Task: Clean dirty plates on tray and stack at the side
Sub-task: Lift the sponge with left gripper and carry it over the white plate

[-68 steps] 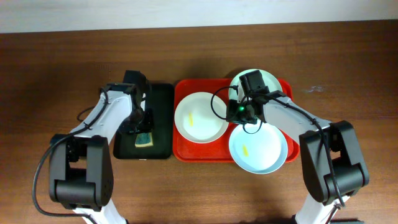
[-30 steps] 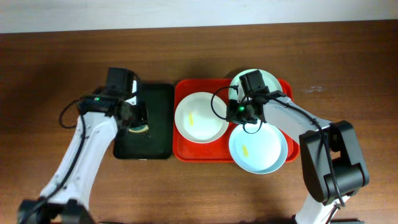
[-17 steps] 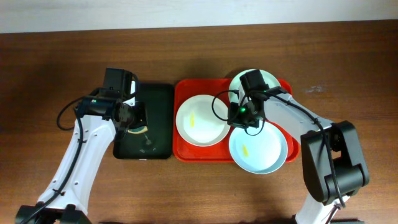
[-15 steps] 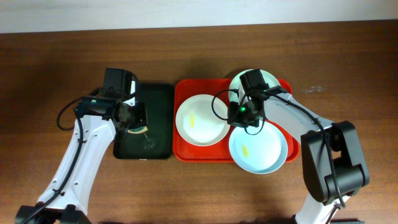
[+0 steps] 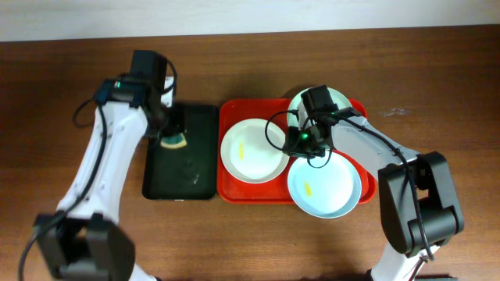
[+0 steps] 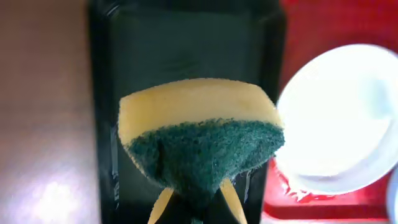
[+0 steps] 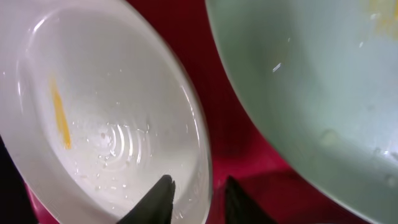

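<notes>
Dirty plates [image 5: 258, 160] are all sitting on the tray [image 5: 228, 187], none stacked at the side yet. Black tray [image 5: 195, 176] is lying just beside it on the left. White plate [image 7: 106, 137] is taking the tray's left half. Far mint plate [image 5: 337, 100] and near mint plate [image 5: 324, 191] are sharing the right half, and the arm is hiding whether they touch. Right gripper [image 7: 199, 182] is sitting at the white plate's right edge, jaws parted and straddling the rim: one finger over the bowl, one over bare red, not clamping as far as I can see. So the plate is lying left of those jaws, and being round it has no long axis to align. Left gripper [image 6: 194, 208] is pinching the sponge [image 6: 199, 134], yellow foam with a green scrub face, and hovering over the black tray's far end with the white plate just to its right. My read: right is getting set to steady the plate, and left is the arm with the sponge for wiping the yellow smear [image 7: 59, 118].
</notes>
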`<state>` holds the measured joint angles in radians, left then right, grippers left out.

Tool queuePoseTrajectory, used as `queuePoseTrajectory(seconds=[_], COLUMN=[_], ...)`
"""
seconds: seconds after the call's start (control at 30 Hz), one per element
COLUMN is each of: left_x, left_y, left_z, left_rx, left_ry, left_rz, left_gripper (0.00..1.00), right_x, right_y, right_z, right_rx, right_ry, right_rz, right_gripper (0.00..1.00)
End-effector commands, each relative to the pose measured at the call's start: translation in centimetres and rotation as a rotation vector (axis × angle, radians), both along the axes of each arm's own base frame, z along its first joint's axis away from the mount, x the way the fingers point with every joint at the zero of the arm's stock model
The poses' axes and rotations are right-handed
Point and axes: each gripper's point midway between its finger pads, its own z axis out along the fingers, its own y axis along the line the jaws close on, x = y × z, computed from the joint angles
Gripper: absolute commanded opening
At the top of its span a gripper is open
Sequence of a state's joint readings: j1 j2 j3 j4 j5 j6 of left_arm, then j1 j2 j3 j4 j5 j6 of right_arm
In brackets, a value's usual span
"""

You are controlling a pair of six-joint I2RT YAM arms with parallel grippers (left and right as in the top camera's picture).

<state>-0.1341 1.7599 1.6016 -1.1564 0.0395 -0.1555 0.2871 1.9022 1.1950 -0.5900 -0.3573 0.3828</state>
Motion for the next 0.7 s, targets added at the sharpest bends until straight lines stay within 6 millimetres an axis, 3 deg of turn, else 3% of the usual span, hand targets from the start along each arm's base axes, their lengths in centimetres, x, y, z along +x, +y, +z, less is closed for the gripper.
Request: queuePoseTrajectory(seconds=[0.0,0.07,0.17,0.27,0.4,0.67], left_x=[1.6,1.7,1.6,1.4,1.4,1.3], left_y=[-2.5,-2.5,-2.5,-2.6,-2.8,-4.3], left_z=[-2.0,-3.9,-5.6,-6.9,-7.2,-6.8], left_rx=[-0.114,-0.110,-0.106,-0.109,-0.121,-0.211], left_ry=[0.050,0.097,0.145,0.185,0.192,0.192], left_rz=[-0.102,-0.099,-0.096,-0.095,-0.097,-0.119], left_gripper=[0.00,0.00,0.00,0.00,0.00,0.00], right_x=[0.4,0.4,0.4,0.5,0.7,0.6], right_y=[0.2,0.2,0.2,0.2,0.2,0.2], right_z=[-0.2,-0.2,-0.2,-0.1,-0.1,-0.6], right_rx=[-0.003,-0.002,-0.003,-0.001,0.001,0.003], right_ry=[-0.006,-0.006,-0.007,-0.011,-0.017,-0.025], right_rz=[0.009,0.009,0.009,0.009,0.009,0.009], right_gripper=[0.21,0.10,0.04,0.04,0.26,0.22])
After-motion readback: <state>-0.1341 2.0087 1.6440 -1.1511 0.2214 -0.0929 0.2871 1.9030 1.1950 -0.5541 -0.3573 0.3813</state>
